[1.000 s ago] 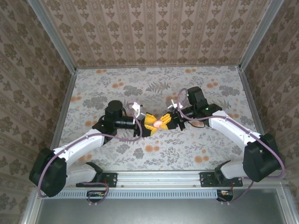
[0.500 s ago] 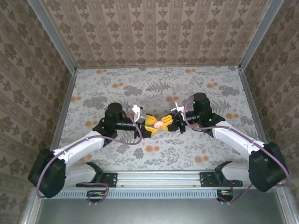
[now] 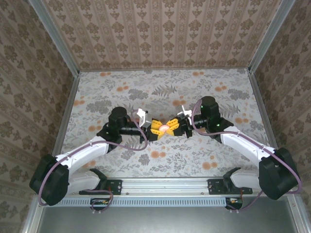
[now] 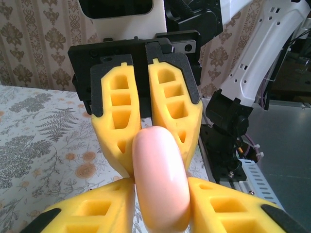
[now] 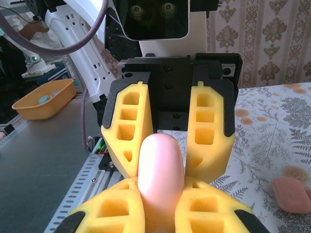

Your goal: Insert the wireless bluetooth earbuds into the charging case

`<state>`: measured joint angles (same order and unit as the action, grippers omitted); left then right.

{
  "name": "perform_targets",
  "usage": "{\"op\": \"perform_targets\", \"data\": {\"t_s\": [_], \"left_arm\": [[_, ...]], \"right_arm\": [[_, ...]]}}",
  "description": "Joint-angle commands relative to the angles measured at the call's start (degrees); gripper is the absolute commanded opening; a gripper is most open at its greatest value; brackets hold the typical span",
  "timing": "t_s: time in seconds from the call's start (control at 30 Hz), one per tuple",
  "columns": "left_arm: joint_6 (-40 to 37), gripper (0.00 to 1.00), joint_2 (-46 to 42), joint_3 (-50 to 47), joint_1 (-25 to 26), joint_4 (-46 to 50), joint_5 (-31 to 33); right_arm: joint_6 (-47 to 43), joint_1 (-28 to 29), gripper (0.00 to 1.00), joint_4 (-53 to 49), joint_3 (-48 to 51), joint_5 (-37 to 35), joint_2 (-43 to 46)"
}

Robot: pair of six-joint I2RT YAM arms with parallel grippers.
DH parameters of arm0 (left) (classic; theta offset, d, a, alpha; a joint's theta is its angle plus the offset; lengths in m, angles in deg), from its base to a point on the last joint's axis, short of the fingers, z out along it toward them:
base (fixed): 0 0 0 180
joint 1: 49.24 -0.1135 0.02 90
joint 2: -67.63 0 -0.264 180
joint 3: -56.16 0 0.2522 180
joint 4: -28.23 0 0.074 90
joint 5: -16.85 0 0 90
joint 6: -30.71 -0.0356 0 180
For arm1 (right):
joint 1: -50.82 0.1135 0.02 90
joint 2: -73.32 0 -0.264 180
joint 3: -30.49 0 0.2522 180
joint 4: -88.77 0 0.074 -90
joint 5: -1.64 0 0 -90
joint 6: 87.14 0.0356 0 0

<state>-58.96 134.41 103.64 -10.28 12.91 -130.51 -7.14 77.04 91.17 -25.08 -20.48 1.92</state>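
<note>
Two grippers meet at centre: left gripper (image 3: 156, 130) from 9 o'clock, right gripper (image 3: 176, 128) from 3 o'clock, both pinched narrow on pale pink rounded piece (image 3: 165, 126), probably the case. Whereabouts of earbuds cannot be told; insertion judged outstanding. Item apart: salmon block (image 5: 290, 194).

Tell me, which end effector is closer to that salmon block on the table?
Left, it seems. The block lies low on the left arm's side; the right end effector sits farther off.
</note>
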Motion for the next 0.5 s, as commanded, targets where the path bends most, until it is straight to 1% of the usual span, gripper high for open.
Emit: {"op": "perform_targets", "data": {"t_s": [0.0,0.1,0.17,0.2,0.47], "left_arm": [[-1.2,0.30,0.0,-0.4,0.7,0.1,-0.8],[-1.4,0.28,0.1,-0.4,0.7,0.3,-0.6],[-1.5,0.33,0.1,-0.3,0.6,0.5,-0.3],[-1.5,0.33,0.1,-0.4,0.6,0.5,-0.2],[-1.6,0.33,0.2,-0.4,0.7,0.6,0.0]], "right_arm": [[0.9,0.6,0.05,2.4,0.0,0.9,0.1],[0.9,0.6,0.05,2.4,-0.1,0.8,0.2],[0.9,0.6,0.05,2.4,-0.2,0.8,0.2],[0.9,0.6,0.05,2.4,-0.3,0.8,0.2],[0.9,0.7,0.05,2.3,-0.4,0.8,0.4]]}}
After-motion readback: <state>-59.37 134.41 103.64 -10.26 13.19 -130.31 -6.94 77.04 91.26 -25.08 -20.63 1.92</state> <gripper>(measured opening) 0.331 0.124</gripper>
